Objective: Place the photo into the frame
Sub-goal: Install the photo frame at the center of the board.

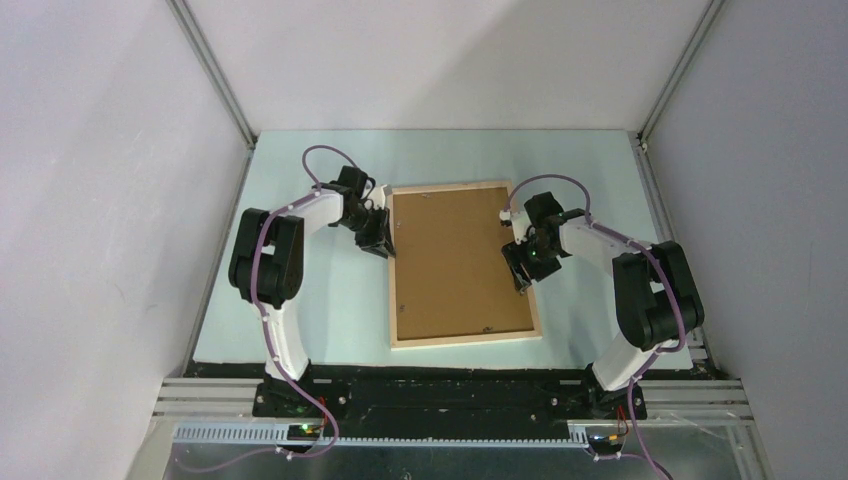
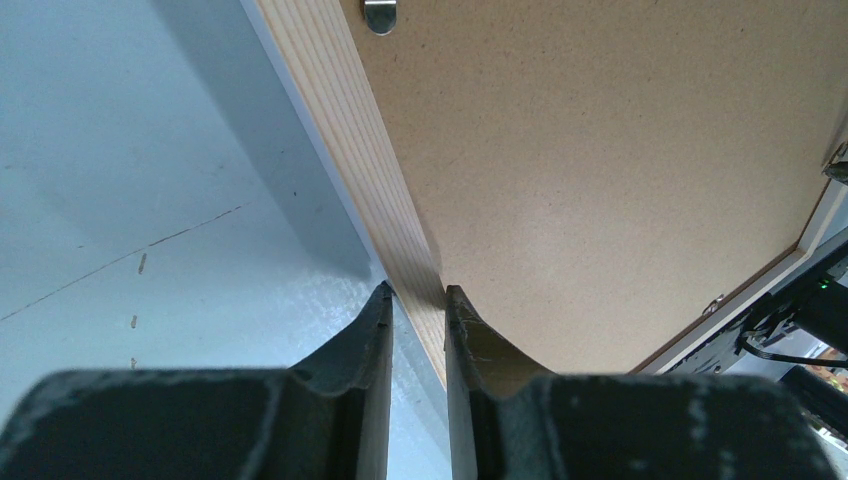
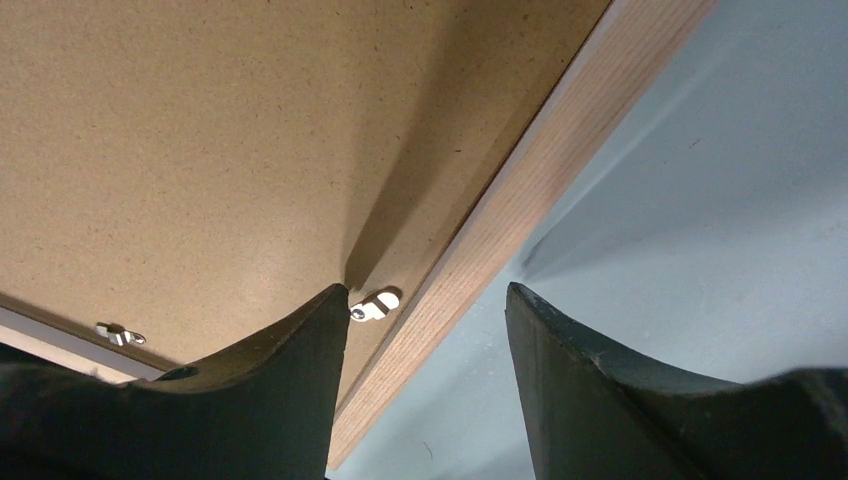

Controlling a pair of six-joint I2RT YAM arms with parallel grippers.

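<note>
The frame [image 1: 465, 340] lies back up in the middle of the table, its pale wood rim around a brown backing board [image 1: 455, 260]. The photo is hidden. My left gripper [image 1: 378, 240] is at the frame's left rail near its middle. In the left wrist view the wood rail [image 2: 350, 130] runs in between the narrow jaws of that gripper [image 2: 418, 292], which is shut on it. My right gripper [image 1: 518, 270] stands open astride the right rail [image 3: 540, 170]. Its gap [image 3: 428, 290] spans the rail, with one finger on the backing board [image 3: 200, 150] beside a small metal tab [image 3: 375, 304].
More metal tabs sit along the board's edges [image 2: 380, 15] [image 3: 120, 334]. Pale blue table surface [image 1: 300, 300] lies on both sides of the frame. White walls enclose the table on three sides. The right arm [image 2: 800, 320] shows across the frame in the left wrist view.
</note>
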